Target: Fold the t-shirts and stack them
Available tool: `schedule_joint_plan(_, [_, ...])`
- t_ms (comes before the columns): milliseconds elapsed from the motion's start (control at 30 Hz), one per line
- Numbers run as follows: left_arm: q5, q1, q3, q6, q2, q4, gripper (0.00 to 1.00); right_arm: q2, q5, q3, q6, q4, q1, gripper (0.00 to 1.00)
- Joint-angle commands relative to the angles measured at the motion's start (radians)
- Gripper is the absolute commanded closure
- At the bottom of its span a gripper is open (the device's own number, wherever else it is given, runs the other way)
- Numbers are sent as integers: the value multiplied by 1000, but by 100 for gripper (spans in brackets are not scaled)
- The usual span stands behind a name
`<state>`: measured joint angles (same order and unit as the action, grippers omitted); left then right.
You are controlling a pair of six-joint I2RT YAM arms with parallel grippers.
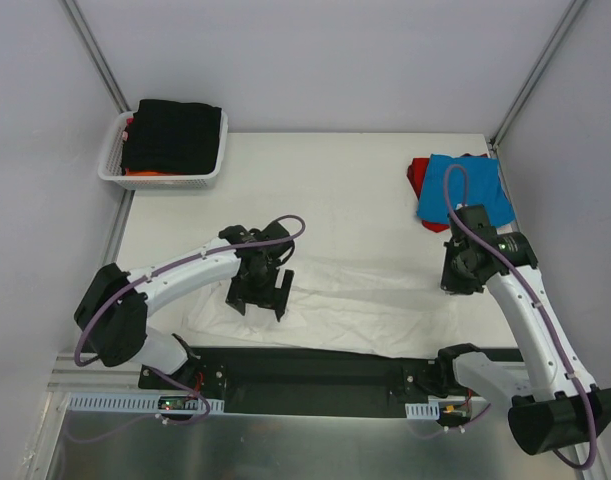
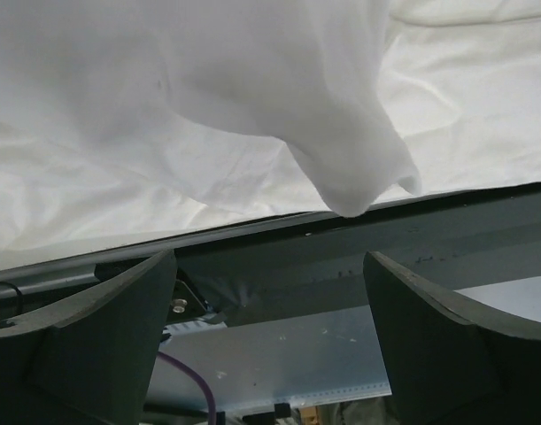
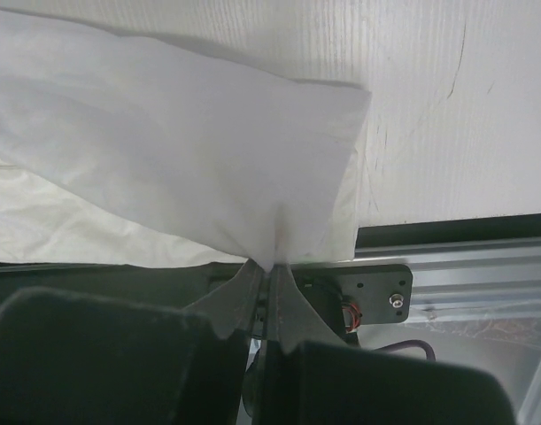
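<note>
White cotton lies across the middle of the overhead view. The white t-shirt (image 1: pixel 365 300) lies spread and rumpled on the table (image 1: pixel 355 170), with my left claw (image 1: pixel 257 300) over its left part and my right claw (image 1: pixel 460 280) at its right edge. At the far right corner a blue t-shirt (image 1: pixel 475 195) rests on a red t-shirt (image 1: pixel 417 175). A black t-shirt (image 1: pixel 175 135) tops the basket (image 1: pixel 110 165) at far left.

My left wrist view settles what the overhead cannot: the left jaws stand wide apart with nothing between them, and a limp flap of the white shirt droops just beyond.

My right wrist view shows that claw clenched on a pinch of the shirt's edge, the cloth fanning away from it.

I judge the fabric light, soft and floppy. It is best taken by hems or corners on both sides at once, or it will sag.
</note>
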<state>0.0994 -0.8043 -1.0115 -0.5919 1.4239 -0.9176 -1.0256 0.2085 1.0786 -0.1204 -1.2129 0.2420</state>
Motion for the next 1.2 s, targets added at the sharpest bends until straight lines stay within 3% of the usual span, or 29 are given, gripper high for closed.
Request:
schedule_joint_plan(0, [20,-3,14,0,59,-41,12,58,-9,-23,-24,-76,3,99])
schedule_joint_plan(400, [-81,-3,70,-121,127,-55,12,52,3,-19,-1,-71,3,99])
schedule_joint_plan(500, [-84,-3,28,-126,151,-18,21,42,-4,-17,4,-63,3,99])
schedule_joint_plan(533, [-84,-3,16,-128,165,-9,31,39,-6,-16,4,-62,3,99])
schedule_joint_plan(633, [-78,-3,-9,-134,187,34,49,33,-4,-8,7,-56,3,99])
schedule_joint_plan(667, [-76,-3,-12,-134,188,45,50,33,-3,-8,7,-59,3,99])
schedule_joint_plan(967, [-95,-6,114,-137,98,275,41,25,-9,-16,13,-48,3,99])
schedule_joint_plan(1167, [-164,-7,269,-252,-65,327,36,21,-3,-3,28,-57,3,99])
